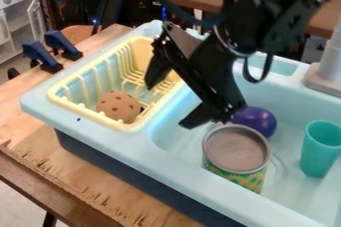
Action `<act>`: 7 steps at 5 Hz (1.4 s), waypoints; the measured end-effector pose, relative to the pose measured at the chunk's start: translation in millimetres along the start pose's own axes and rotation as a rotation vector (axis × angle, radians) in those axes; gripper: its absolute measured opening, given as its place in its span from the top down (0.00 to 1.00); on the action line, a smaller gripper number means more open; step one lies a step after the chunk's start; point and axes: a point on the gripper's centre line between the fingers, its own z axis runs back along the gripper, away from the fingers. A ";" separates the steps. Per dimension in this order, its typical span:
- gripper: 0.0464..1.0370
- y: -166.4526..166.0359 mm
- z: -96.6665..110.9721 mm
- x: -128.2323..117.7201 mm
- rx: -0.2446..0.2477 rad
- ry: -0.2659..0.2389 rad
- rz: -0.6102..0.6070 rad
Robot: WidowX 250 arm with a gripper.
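Note:
My black gripper (171,102) hangs open above the divider between the yellow dish rack (70,114) and the sink basin, nothing between its fingers. One fingertip is over the rack; the other is close to the upper left of a can (236,150) with a grey-brown top and a green-and-yellow patterned side. Behind the can, a rounded purple object (258,120) is partly hidden by it. A teal cup (320,150) stands upright at the basin's right. Inside the rack lies a brown ball-like object with dark spots (118,105).
The light blue sink (180,173) has a raised rim around rack and basin. A grey faucet base (326,74) rises at the right. Two dark blue clamps (41,56) grip the wooden table (47,154) at the upper left. A white toy stove (19,12) stands behind.

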 end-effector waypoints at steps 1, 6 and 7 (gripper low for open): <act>0.04 -2.9 -6.3 3.9 -0.025 0.004 -0.005; 0.04 -26.1 -19.4 6.5 -0.224 -0.084 -0.049; 0.04 -34.6 -12.6 19.0 -0.174 -0.058 -0.087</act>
